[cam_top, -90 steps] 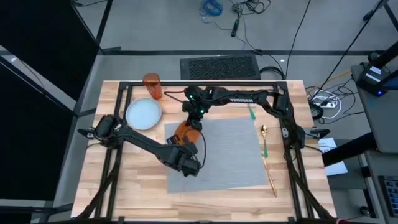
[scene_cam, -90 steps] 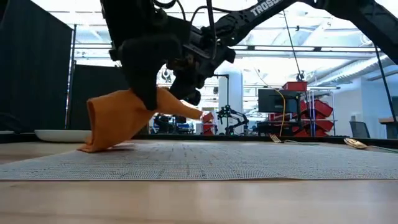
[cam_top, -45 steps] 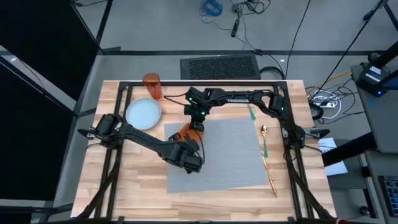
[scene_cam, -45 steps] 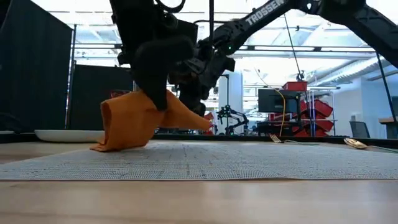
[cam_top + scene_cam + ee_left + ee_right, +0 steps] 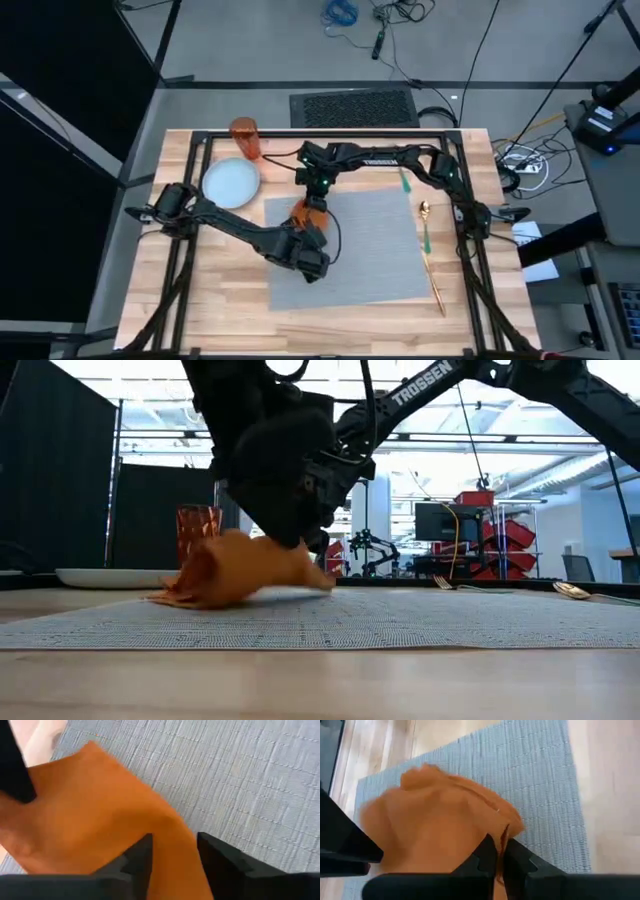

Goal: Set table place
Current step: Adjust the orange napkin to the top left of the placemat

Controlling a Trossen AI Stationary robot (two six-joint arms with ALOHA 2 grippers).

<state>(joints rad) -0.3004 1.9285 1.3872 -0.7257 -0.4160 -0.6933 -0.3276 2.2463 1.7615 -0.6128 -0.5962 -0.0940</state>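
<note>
I see the right gripper pinching the orange napkin [image 5: 304,212] on the grey placemat [image 5: 370,250]: left gripper [image 5: 174,851] open, right gripper's fingers closed on cloth.

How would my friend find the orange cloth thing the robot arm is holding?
Look at the big wooden table and find the grey placemat in its middle. At the mat's corner nearest the pale-blue plate, the right gripper pinches a crumpled orange napkin. The orange tumbler is hard, see-through and upright; the napkin is soft and bunched.
</note>
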